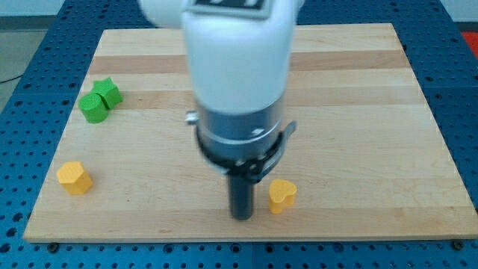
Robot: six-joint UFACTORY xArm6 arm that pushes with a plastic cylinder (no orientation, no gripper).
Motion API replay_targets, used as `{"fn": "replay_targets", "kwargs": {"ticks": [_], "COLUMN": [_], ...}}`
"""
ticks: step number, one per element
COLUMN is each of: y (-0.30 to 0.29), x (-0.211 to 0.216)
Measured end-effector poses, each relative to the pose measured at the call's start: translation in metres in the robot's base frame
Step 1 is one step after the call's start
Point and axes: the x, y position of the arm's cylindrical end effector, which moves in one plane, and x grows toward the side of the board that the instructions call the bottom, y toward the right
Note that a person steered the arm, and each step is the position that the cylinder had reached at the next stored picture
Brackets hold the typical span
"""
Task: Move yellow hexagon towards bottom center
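A yellow hexagon block [75, 178] lies near the board's lower left edge. My tip [240, 217] is at the bottom centre of the board, far to the right of the hexagon and apart from it. A second yellow block [282, 195], heart-like in shape, sits just right of my tip with a small gap between them. The arm's white and grey body hides the middle of the board above the rod.
Two green blocks touch each other at the view's upper left: one [109, 91] star-like, the other [94, 109] just below and left of it. The wooden board [373, 112] lies on a blue perforated table; its bottom edge is close below my tip.
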Motion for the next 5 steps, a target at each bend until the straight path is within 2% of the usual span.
{"fn": "replay_targets", "kwargs": {"ticks": [1,2,3,4,5], "y": [-0.04,-0.113,-0.212,-0.276,-0.276], "x": [0.014,0.011,0.005,-0.01,-0.016]}}
